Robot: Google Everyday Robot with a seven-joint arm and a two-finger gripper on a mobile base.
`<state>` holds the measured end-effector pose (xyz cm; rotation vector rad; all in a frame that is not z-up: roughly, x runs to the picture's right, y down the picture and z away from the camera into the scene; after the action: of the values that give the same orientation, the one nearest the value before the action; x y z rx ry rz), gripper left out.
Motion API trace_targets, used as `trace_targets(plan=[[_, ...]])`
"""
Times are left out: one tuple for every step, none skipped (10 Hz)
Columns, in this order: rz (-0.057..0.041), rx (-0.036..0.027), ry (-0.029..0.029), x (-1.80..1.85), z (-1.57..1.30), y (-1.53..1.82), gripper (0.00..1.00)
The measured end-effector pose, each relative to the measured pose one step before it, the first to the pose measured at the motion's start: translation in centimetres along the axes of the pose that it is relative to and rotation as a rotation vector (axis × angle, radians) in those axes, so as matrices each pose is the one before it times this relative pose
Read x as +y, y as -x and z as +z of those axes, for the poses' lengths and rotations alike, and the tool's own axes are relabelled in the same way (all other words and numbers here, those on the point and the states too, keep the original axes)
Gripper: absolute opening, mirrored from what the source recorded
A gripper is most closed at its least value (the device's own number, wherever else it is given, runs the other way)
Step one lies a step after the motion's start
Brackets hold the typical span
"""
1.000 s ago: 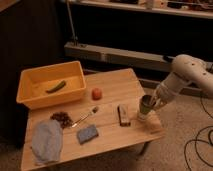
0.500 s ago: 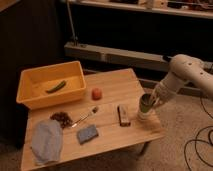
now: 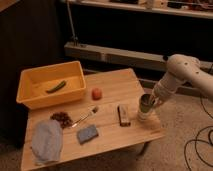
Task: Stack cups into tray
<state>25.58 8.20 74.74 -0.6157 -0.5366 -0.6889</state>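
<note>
The yellow tray [image 3: 31, 97] stands at the back left of the wooden table and holds a green pod-like item [image 3: 56, 86]. A pale grey-white cup [image 3: 144, 115] stands near the table's right edge. My gripper [image 3: 146, 103] comes down from the white arm [image 3: 180, 75] on the right and sits right on top of this cup, hiding its rim. The tan-orange cup does not show apart from it; it may be hidden under the gripper.
On the wooden table [image 3: 115, 82] lie a red fruit [image 3: 96, 93], a dark block [image 3: 122, 115], a brush [image 3: 86, 117], a blue sponge [image 3: 87, 134], a dark cluster [image 3: 62, 119] and a blue-grey cloth [image 3: 46, 141]. Cables [image 3: 197, 145] lie on the floor at right.
</note>
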Motion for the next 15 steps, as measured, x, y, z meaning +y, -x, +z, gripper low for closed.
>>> trace_targets(plan=[[-0.00042, 0.00173, 0.00262, 0.087, 0.149, -0.039, 0.68], [0.00336, -0.00067, -0.00025, 0.039, 0.266, 0.005, 0.78], [0.00265, -0.00182, -0.00112, -0.016, 0.212, 0.046, 0.8], [0.00113, -0.00043, -0.00285, -0.071, 0.145, 0.034, 0.8], [0.0009, 0.00064, -0.00153, -0.061, -0.01, 0.022, 0.8], [0.00517, -0.00635, -0.00462, -0.12, 0.082, -0.087, 0.8], [0.00243, -0.00607, -0.00184, -0.078, -0.051, 0.046, 0.8], [0.00513, -0.00494, -0.00074, -0.001, 0.063, -0.022, 0.8], [0.00418, -0.00127, -0.00389, -0.088, -0.04, -0.046, 0.8], [0.00435, -0.004, -0.00487, -0.119, -0.051, -0.112, 0.8], [0.00212, -0.00313, -0.00215, -0.077, -0.011, -0.055, 0.8], [-0.00131, 0.00463, 0.00179, 0.001, -0.221, -0.02, 0.8], [-0.00008, 0.00473, 0.00277, 0.152, -0.16, -0.019, 0.8], [0.00332, 0.00269, 0.0005, 0.161, -0.15, -0.049, 0.8], [0.00431, 0.00089, 0.00112, 0.247, 0.001, -0.114, 0.8]])
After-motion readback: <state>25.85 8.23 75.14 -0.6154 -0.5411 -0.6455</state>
